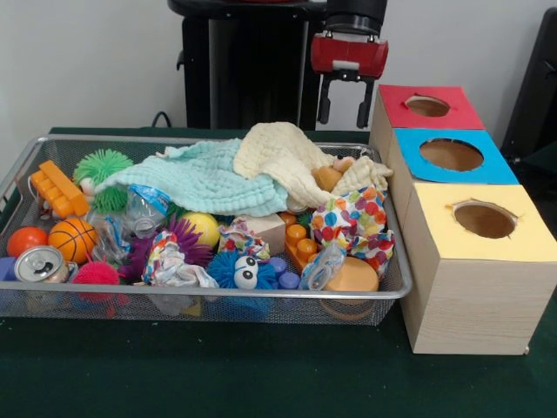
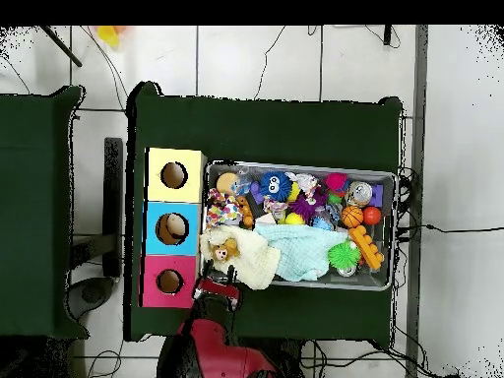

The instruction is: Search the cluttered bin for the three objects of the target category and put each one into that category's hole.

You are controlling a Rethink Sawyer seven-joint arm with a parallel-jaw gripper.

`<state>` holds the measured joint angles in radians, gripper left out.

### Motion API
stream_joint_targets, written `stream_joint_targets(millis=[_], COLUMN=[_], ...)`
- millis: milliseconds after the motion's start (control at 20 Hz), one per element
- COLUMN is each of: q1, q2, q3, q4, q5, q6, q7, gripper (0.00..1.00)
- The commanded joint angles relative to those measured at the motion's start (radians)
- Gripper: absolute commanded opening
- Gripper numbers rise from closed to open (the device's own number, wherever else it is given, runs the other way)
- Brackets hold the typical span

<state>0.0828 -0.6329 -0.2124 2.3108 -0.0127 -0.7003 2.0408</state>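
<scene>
Fingers (image 1: 345,113) hang spread and empty at upper centre of the front view, above the far rim of the cluttered bin (image 1: 218,300) and clear of everything in it. Nothing held.

Target seen so far: 1 tan-brown teddy bear (image 1: 329,178), upper right part of the bin in the front view, half buried between a cream cloth (image 1: 278,155) and a spotted cloth (image 1: 357,222). Only its head and part of the body show. In the overhead view the teddy bear (image 2: 224,250) lies at the bin's lower left corner, with my fingers (image 2: 219,288) just below it in the frame. So the bear is near, below and slightly toward the viewer from my tips in the front view, not touching.

The other 2 plush items: not found in either view; possibly under the mint cloth (image 1: 204,178).

Step in hand, my judgement: descend on the bear.
- Come down straight over the exposed head, keep spread wide until both tips straddle it
- Avoid pinching the cream cloth with it; a dragged cloth would snag at the hole
- Lift clear of the rim before moving toward the 3 boxes (image 1: 474,231) at right; which hole is correct I cannot tell from here
</scene>
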Motion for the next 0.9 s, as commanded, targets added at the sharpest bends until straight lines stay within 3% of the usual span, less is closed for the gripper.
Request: stream_joint_targets(millis=[50,400,900], q1=[-0.035,-0.060,-0.068], q2=[0.068,0.150,0.179], q3=[0.052,0.069,0.069], q4=[-0.164,-0.212,-0.239], q5=[-0.019,-0.041,-0.052], q6=[-0.089,-0.124,-0.132], q7=[0.148,0.150,0.150], gripper=[1.00,1.00,1.00])
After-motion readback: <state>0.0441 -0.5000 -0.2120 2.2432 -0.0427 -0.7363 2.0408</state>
